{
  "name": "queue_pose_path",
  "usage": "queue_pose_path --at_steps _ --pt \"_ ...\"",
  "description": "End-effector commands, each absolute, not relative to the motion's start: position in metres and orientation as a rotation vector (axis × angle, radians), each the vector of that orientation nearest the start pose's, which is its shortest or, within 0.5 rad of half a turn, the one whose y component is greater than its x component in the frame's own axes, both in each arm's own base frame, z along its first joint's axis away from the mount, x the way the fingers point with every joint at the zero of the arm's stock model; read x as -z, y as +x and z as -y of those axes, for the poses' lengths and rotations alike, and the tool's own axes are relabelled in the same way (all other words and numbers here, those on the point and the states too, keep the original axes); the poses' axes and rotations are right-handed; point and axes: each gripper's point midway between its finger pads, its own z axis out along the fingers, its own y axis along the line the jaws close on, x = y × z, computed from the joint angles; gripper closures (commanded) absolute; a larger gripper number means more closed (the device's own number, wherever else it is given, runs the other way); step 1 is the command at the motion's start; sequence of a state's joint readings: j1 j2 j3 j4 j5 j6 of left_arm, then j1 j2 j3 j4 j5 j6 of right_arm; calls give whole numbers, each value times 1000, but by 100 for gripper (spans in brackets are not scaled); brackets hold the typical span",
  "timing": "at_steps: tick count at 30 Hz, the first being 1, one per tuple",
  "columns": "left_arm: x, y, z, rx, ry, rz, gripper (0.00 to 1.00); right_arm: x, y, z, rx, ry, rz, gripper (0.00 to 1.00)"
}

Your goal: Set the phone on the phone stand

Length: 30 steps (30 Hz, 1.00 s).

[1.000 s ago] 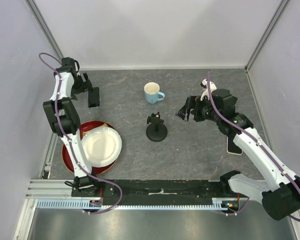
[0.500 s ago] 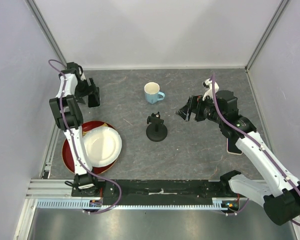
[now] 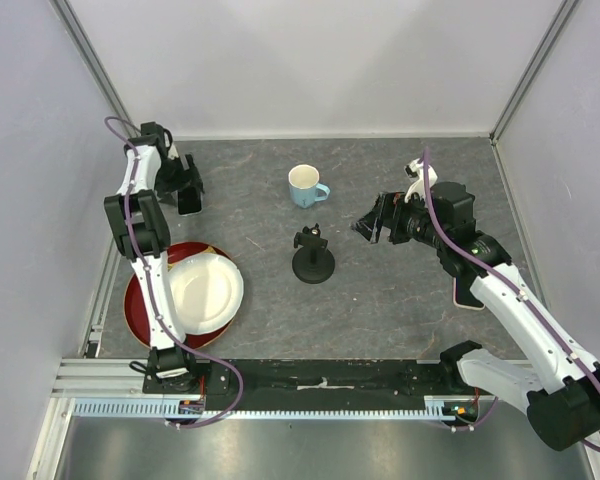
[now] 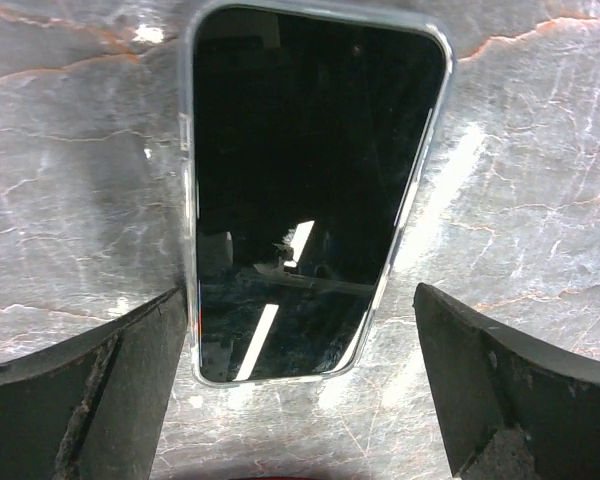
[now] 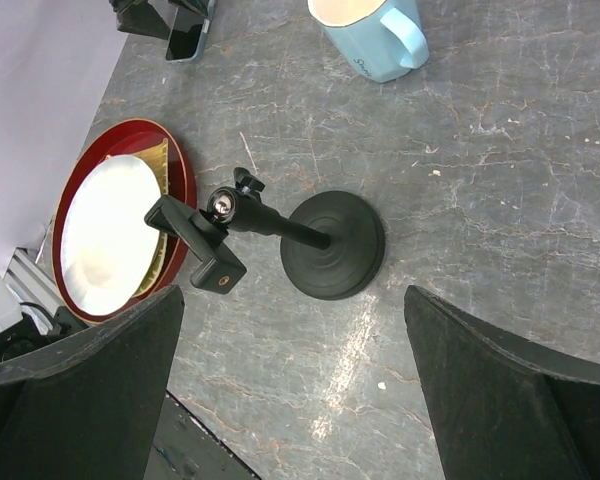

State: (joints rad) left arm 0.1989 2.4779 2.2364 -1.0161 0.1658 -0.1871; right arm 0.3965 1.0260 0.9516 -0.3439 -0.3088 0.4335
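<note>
The phone point(image 4: 310, 190) is black in a clear case and lies flat on the grey table at the far left; it also shows in the top view point(image 3: 190, 203) and the right wrist view point(image 5: 185, 38). My left gripper point(image 4: 300, 300) is open, low over the phone, with one finger on each side of its near end and not touching it. It shows in the top view point(image 3: 185, 185) too. The black phone stand point(image 3: 313, 257) stands upright mid-table, its clamp head empty point(image 5: 205, 245). My right gripper point(image 3: 375, 220) is open and empty, above the table right of the stand.
A light blue cup point(image 3: 305, 186) stands behind the stand. A red tray point(image 3: 140, 310) with a white plate point(image 3: 205, 290) sits at the near left. A flat pink-edged object point(image 3: 467, 292) lies under my right arm. Walls enclose the table.
My left gripper has moved right, from beside the phone to over it, jaws astride its end. My right arm has barely moved.
</note>
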Motion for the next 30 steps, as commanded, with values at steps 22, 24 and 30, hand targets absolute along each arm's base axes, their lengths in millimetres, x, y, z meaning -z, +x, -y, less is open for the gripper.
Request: queue_pose_path --at_steps 22,24,30 --pt "9 507 -70 -230 -373 -2899 29 -260 284 -196 -853 -174 -2013 2" --pt "13 504 -72 -253 -368 -2912 38 -260 284 -197 -856 -176 -2014 2" --pt "-15 509 -70 -232 -380 -2863 98 -259 284 -198 -862 -178 -2028 2"
